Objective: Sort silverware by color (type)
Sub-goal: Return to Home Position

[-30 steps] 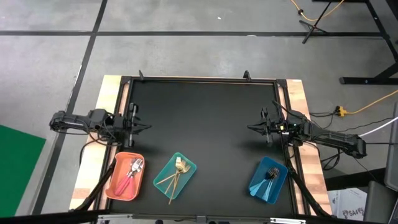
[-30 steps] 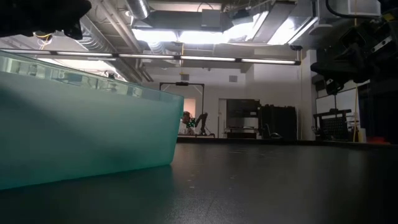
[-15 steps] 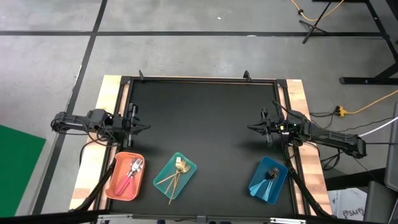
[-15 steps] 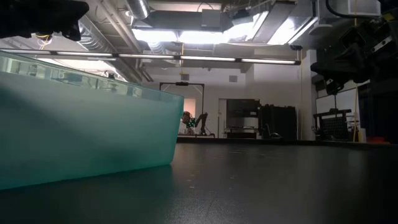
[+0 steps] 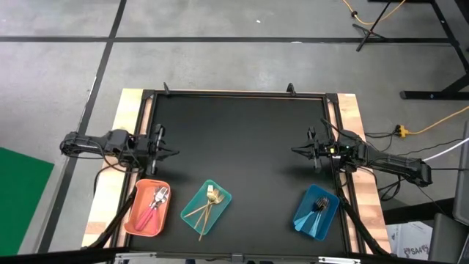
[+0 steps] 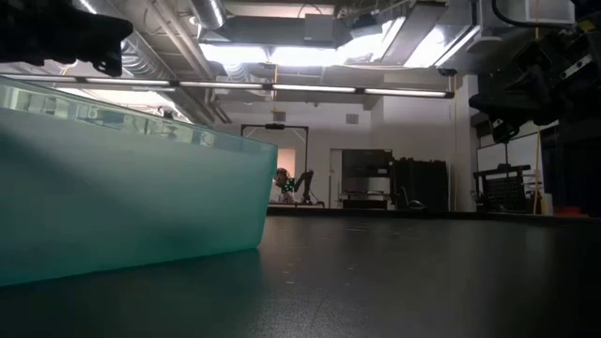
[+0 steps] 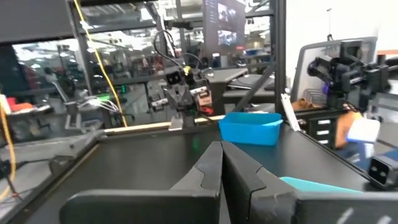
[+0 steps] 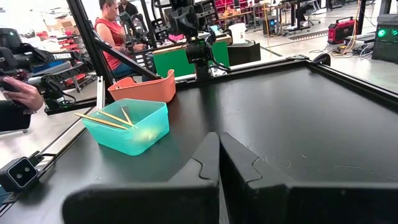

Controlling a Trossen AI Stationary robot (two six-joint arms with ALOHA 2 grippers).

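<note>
You have three trays: the teal tray (image 5: 221, 207), an orange tray (image 5: 139, 217) just beside it toward the left arm, and a blue tray (image 5: 307, 224) well apart toward the right arm. Each holds one cluster, too small to count. Your left gripper (image 5: 163, 152) and right gripper (image 5: 299, 152) hang level beyond the teal tray, fingers pressed together, empty. Pink-handled pieces (image 5: 155, 203) lie in orange, gold pieces (image 5: 208, 202) in teal, blue-handled pieces (image 5: 319, 206) in blue.

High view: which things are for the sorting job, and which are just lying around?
For the job: pink silverware in the orange tray; gold silverware in the teal tray; blue-handled silverware in the blue tray; left hand and right hand, both shut.
Just lying about: yellow cable and green sheet on the floor.
</note>
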